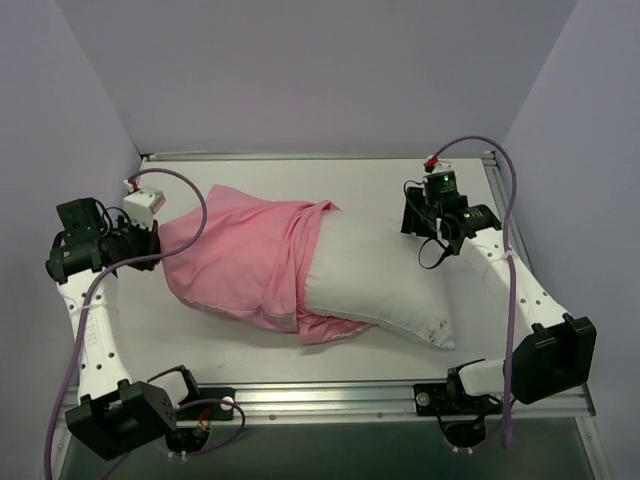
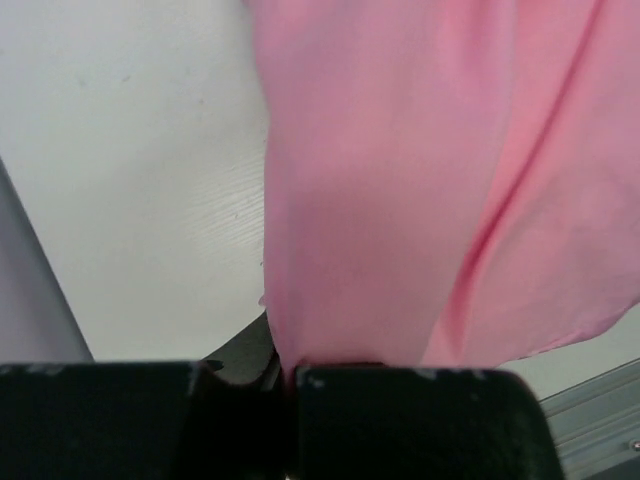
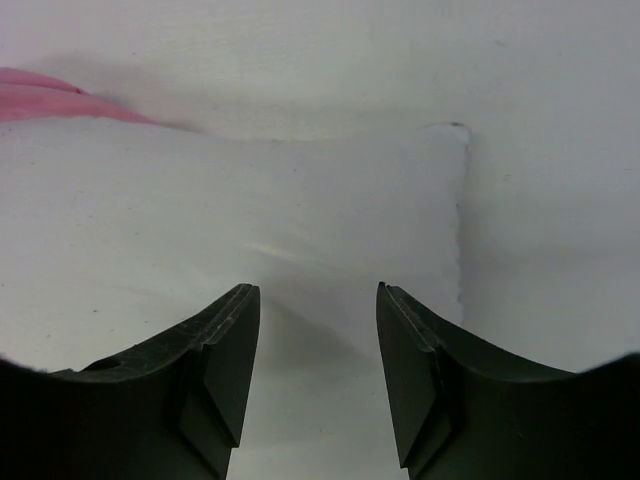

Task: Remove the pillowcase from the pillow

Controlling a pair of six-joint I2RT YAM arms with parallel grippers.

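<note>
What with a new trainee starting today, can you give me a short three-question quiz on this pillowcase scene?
1. True or false: the left gripper is shut on the pillowcase.
2. Which gripper is open above the pillow? A) left gripper B) right gripper
3. Fill in: the pillow's uncovered end lies nearer the ___ arm.

Key: 1 true; 2 B; 3 right.

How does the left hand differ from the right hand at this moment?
The left hand is shut, while the right hand is open. The left hand pinches the pink pillowcase; the right hand holds nothing and hangs over the white pillow. The left is at the covered end, the right at the bare end. Both are black.
</note>
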